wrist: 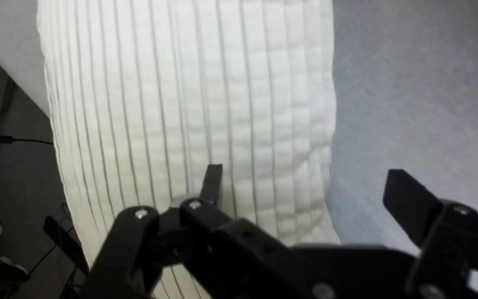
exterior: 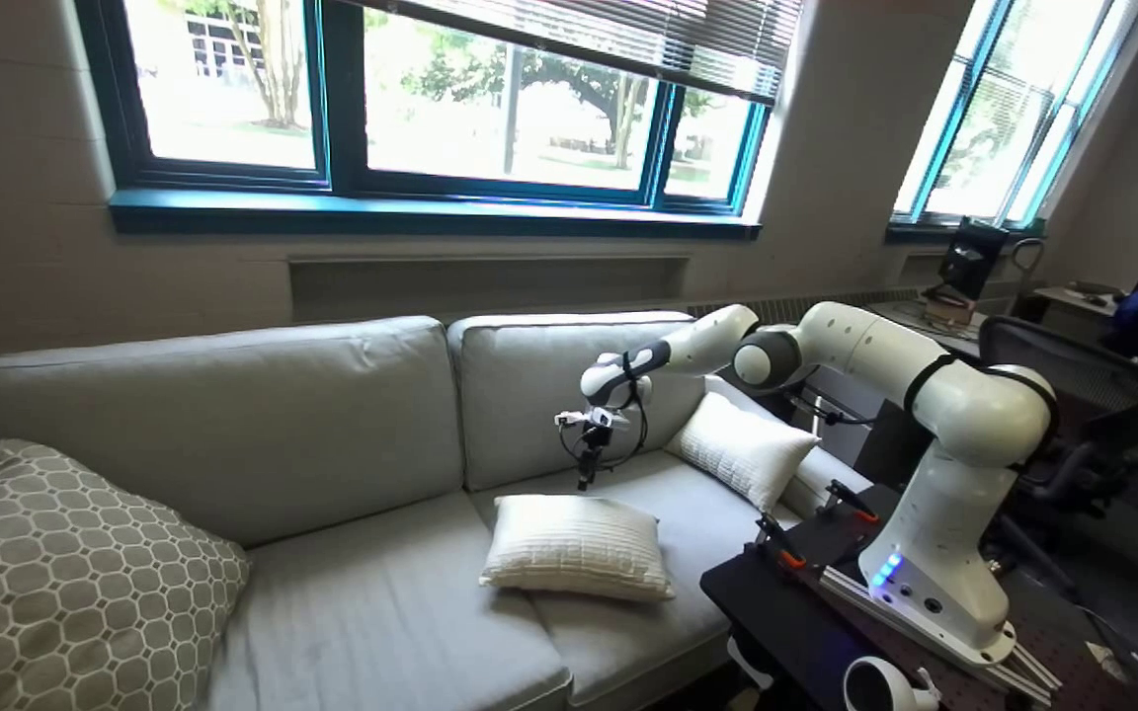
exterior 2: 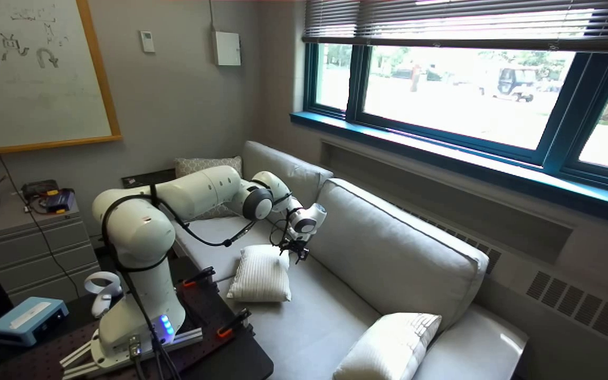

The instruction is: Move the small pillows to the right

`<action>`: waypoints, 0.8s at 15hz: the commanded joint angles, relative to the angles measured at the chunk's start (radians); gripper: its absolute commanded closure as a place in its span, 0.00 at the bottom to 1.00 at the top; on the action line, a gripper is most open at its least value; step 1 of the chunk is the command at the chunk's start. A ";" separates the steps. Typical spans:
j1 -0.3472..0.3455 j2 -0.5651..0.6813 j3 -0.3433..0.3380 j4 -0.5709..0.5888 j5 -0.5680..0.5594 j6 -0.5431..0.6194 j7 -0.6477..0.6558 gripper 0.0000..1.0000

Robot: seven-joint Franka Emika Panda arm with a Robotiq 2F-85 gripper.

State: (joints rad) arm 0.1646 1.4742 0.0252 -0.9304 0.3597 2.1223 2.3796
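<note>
The gripper is spread and empty above one edge of the pleated off-white pillow on the sofa seat; a second off-white pillow rests beside the armrest. Caution: shallow bite may let fabric slip; excess descent may drive the outer finger into the seat.

Matt, lightly creased cloth covers the sofa; ribbed cloth, the small pillow near the middle of its front edge; the gripper is matt, its screws shiny metal.
</note>
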 commanded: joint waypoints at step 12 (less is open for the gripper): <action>-0.039 -0.001 0.080 0.004 -0.044 -0.120 -0.131 0.00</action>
State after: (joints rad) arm 0.1198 1.4728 0.0997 -0.9444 0.3262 2.0510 2.2739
